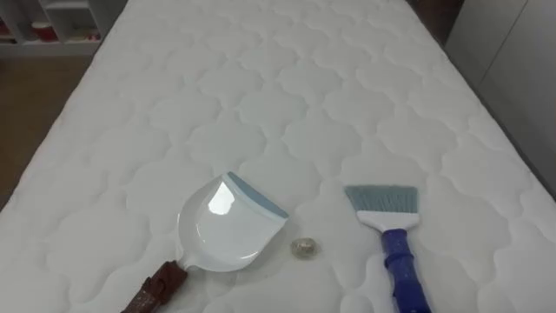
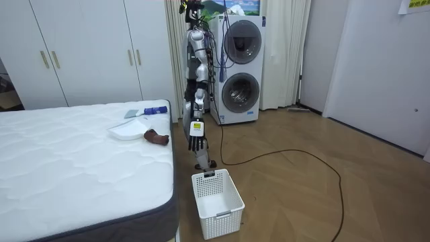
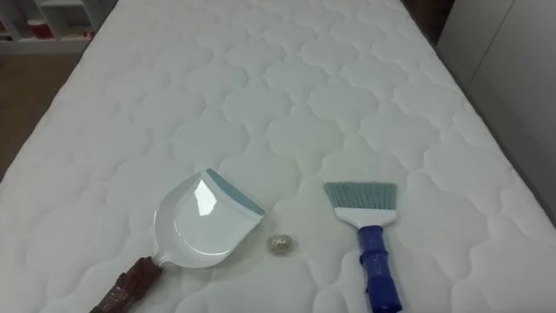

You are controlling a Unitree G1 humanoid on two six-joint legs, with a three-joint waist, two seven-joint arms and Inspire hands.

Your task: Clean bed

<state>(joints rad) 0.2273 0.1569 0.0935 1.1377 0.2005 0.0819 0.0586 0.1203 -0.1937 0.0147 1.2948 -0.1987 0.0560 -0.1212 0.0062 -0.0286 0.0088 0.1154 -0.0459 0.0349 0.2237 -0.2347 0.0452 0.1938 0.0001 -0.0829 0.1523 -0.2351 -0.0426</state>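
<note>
While the robot stands upright at the short end of the bed (image 1: 261, 78), I look down its head camera along the white quilted mattress. At about 7 o'clock in my view lies a white dustpan (image 1: 221, 230), its grey-blue lip turned toward 1 o'clock and its brown handle (image 1: 156, 287) running off toward 7. At about 5 o'clock lies a brush (image 1: 391, 226) with a blue handle, the grey-blue bristles fanned toward 12. Between the two, at the dustpan's 4 o'clock and just off its rim, sits a small pale crumpled scrap (image 1: 303, 248), touching neither tool.

From the room camera I see the left hand (image 2: 195, 140) hanging at the robot's side beyond the mattress edge, fingers loose and pointing down, holding nothing. On the wooden floor, at the robot's feet and nearer that camera, stands a white slatted basket (image 2: 216, 205). Behind the robot are two stacked washing machines (image 2: 240, 67).
</note>
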